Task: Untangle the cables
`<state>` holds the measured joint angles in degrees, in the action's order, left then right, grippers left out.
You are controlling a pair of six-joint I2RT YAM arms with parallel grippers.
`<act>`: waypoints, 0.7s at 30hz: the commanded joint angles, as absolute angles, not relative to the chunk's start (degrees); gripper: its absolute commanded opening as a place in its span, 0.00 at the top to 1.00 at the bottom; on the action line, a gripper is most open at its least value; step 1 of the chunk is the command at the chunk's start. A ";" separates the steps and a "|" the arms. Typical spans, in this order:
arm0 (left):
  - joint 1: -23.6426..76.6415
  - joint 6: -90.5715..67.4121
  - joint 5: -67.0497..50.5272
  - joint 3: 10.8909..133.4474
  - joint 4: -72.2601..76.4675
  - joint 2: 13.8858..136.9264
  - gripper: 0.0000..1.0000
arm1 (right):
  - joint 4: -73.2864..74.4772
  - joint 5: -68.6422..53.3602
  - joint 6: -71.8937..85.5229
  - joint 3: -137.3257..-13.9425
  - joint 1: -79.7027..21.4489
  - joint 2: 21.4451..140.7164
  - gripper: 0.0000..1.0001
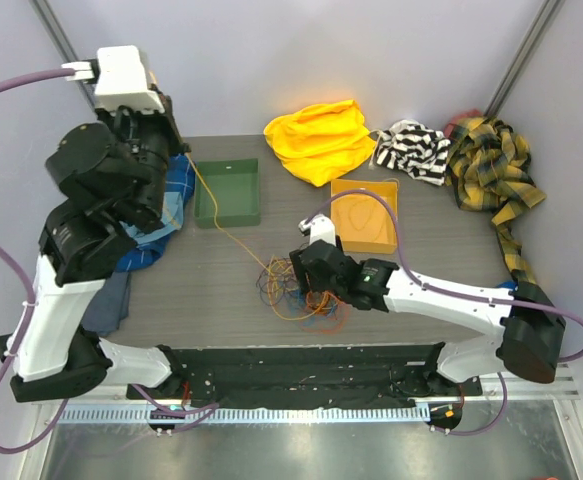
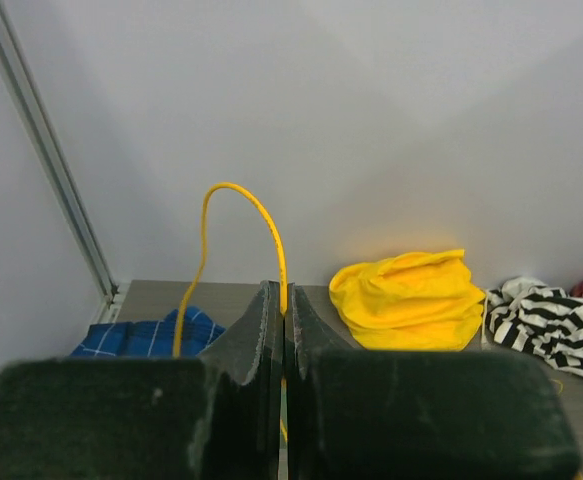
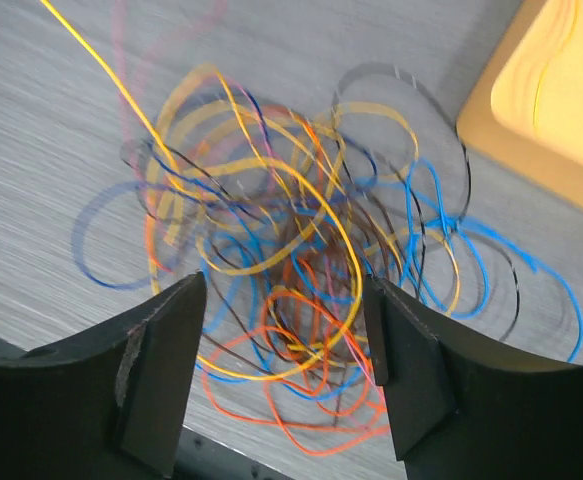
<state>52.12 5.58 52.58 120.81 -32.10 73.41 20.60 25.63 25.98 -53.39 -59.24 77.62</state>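
A robotics lab cell: plain pale walls (image 1: 321, 50) and metal struts (image 1: 521, 50) box in a grey table (image 1: 201, 290), with two white arms (image 1: 451, 295) bolted to a rail (image 1: 301, 413) at its near edge, purple hoses (image 1: 11, 88) trailing.

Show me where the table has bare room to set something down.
Bare tabletop shows between the green tray and orange tray, and front-left between the blue cloth and the cable tangle. Crowded: the back right, with the yellow cloth, striped cloth and plaid cloth, and the centre under the right hand.
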 commanded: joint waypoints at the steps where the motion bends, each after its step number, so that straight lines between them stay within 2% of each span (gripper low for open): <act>1: 52.03 5.37 52.74 120.85 -32.87 72.42 1.00 | 16.17 28.13 22.16 -59.76 -59.77 74.26 0.28; 9: 52.03 1.15 49.40 122.69 -37.61 74.09 1.00 | 8.36 21.71 15.74 -64.15 -61.44 85.59 0.26; 21: 52.12 -2.28 46.58 123.75 -41.31 74.18 1.00 | 4.75 18.90 9.84 -72.59 -61.52 103.26 0.26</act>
